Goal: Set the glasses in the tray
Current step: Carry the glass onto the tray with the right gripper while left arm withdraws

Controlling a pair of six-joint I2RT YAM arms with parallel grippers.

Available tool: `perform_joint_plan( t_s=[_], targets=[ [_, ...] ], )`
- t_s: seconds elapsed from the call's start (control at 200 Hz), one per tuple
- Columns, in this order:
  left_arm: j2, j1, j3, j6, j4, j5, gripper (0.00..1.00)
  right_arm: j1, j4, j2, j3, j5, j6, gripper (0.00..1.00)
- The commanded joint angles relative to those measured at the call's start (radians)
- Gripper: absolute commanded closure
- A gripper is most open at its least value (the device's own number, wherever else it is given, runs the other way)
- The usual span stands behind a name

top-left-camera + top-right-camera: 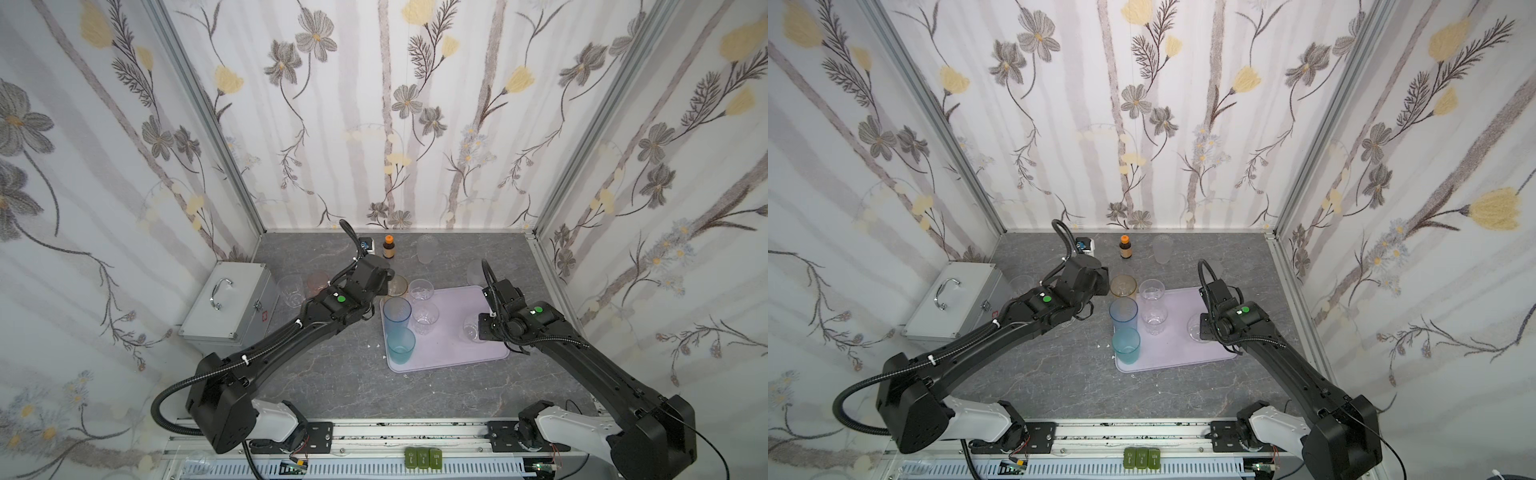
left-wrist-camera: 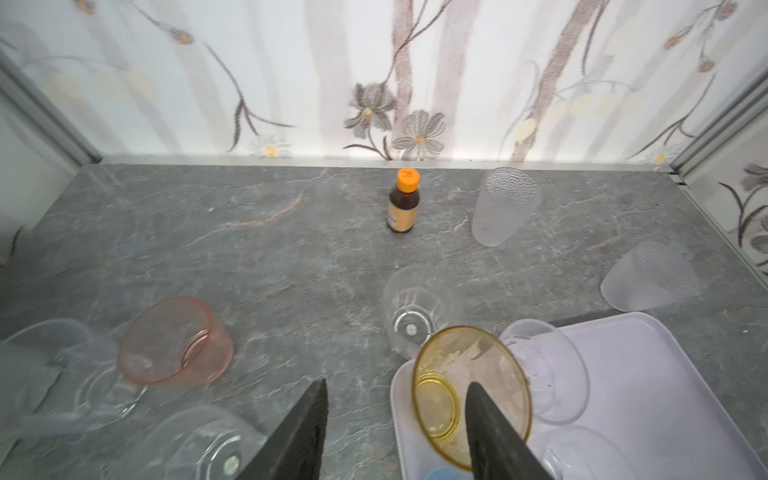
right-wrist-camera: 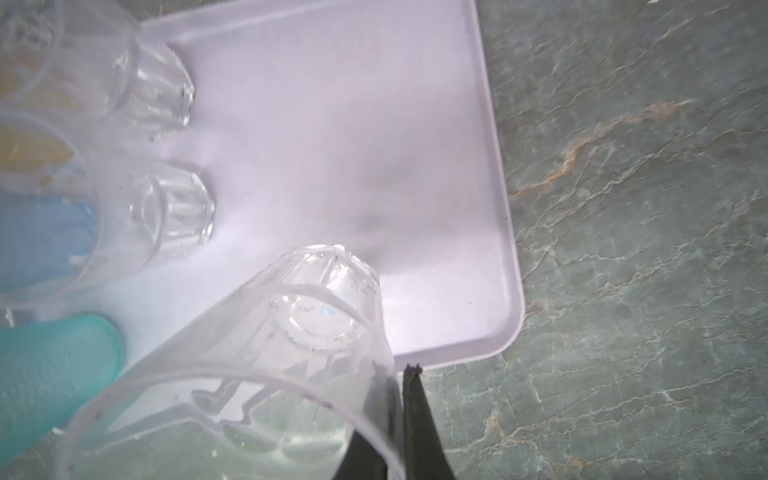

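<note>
Far left in a top view: silver case, then a clear glass and the pink glass on the table, both off the tray. Those are later picks.

Left gripper: jaws spread, holding nothing. One finger overlaps the amber glass, which looks parked in the tray's upper-left corner, tight on the rim. Back out straight up with no sideways swing, since its neighbours are very close.

Centre: tray, with the blue glass and teal glass down its left edge.

Right of centre: right gripper is pinching the wall of a clear faceted glass, one finger in, one out. The glass hangs tilted over the tray's lower-right part, and I can't tell if the base touches. Level it, lower until the base sits flat inside the rim, then open and lift vertically.
</note>
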Motion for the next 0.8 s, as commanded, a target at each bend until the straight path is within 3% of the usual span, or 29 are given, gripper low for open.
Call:
perform_joint_plan(
  t_s=[0.0,0.33,0.795],
  targets=[
    [-0.102,0.037,-0.119,0.015,0.169,-0.047,0.41,0.067,0.006,0.028,-0.006,-0.061,0.047,1.0],
    [-0.177,0.066,-0.246,-0.055,0.272,0.057,0.38,0.235,0.047,0.197,0.063,-0.069,0.072,1.0],
    [-0.208,0.082,-0.292,-0.062,0.295,0.07,0.37,0.287,0.096,0.395,0.15,-0.075,0.04,1.0]
  ],
)
